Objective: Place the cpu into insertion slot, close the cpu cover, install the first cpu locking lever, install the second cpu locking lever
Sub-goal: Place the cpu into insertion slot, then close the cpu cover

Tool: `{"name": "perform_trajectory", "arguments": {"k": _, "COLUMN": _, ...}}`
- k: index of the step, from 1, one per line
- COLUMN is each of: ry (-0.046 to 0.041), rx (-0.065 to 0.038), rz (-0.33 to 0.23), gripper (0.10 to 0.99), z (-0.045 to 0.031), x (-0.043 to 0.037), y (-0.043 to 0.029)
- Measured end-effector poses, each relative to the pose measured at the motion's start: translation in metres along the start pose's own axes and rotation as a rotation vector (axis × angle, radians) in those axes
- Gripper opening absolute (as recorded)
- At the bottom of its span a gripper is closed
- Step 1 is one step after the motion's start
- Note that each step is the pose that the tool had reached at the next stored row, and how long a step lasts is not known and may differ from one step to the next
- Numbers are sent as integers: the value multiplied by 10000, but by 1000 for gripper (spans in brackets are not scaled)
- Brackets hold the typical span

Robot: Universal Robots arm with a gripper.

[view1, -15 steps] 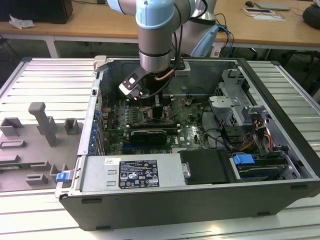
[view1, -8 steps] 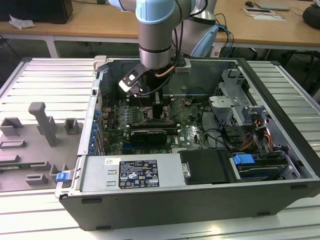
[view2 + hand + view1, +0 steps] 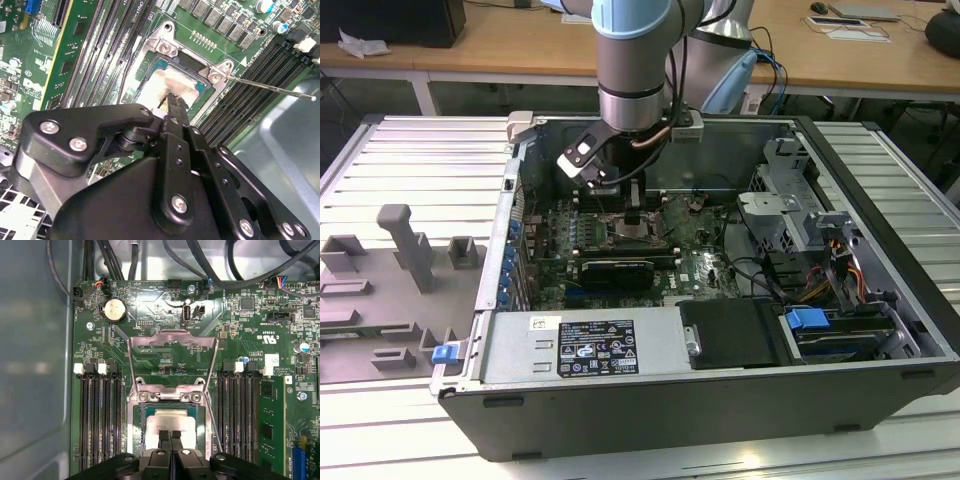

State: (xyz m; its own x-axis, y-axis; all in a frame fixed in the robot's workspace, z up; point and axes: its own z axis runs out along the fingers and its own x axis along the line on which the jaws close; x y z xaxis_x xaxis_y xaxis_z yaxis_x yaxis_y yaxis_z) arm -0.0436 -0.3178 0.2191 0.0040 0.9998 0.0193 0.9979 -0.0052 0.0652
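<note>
The cpu point(image 3: 172, 421) point(image 3: 170, 85), a pale silvery square, lies flat in the insertion slot point(image 3: 134, 420) point(image 3: 150, 65) on the green motherboard. My gripper point(image 3: 170, 436) point(image 3: 173, 100) point(image 3: 633, 215) hangs right over the chip. Its two black fingers are pressed together with nothing between them, and their tips sit at or just above the chip's top. The cpu cover point(image 3: 172, 337), a thin metal frame with a big window, stands swung up from its hinge on the slot's rim. A thin lever rod point(image 3: 270, 88) point(image 3: 215, 425) sticks out beside the slot.
Black memory slots point(image 3: 102, 415) point(image 3: 240, 415) run along both sides of the socket. Cables point(image 3: 150, 260) hang over the board's far end. The grey case wall point(image 3: 35, 365) stands close by. In the exterior view, drive cages point(image 3: 790, 215) and a power supply point(image 3: 590, 350) crowd the open case.
</note>
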Motion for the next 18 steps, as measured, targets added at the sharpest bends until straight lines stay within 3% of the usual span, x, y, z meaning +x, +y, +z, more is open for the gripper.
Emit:
{"name": "perform_trajectory", "arguments": {"k": 7, "ry": -1, "rx": 0, "rz": 0, "gripper": 106, "z": -54, "x": 1, "y": 4}}
{"name": "perform_trajectory", "arguments": {"k": 14, "ry": 1, "rx": 1, "rz": -3, "gripper": 106, "z": -172, "x": 4, "y": 14}}
{"name": "perform_trajectory", "arguments": {"k": 15, "ry": -1, "rx": 54, "rz": 2, "gripper": 106, "z": -163, "x": 4, "y": 159}}
{"name": "perform_trajectory", "arguments": {"k": 16, "ry": 0, "rx": 65, "rz": 2, "gripper": 106, "z": -187, "x": 5, "y": 184}}
{"name": "perform_trajectory", "arguments": {"k": 18, "ry": 0, "rx": 65, "rz": 1, "gripper": 106, "z": -513, "x": 11, "y": 208}}
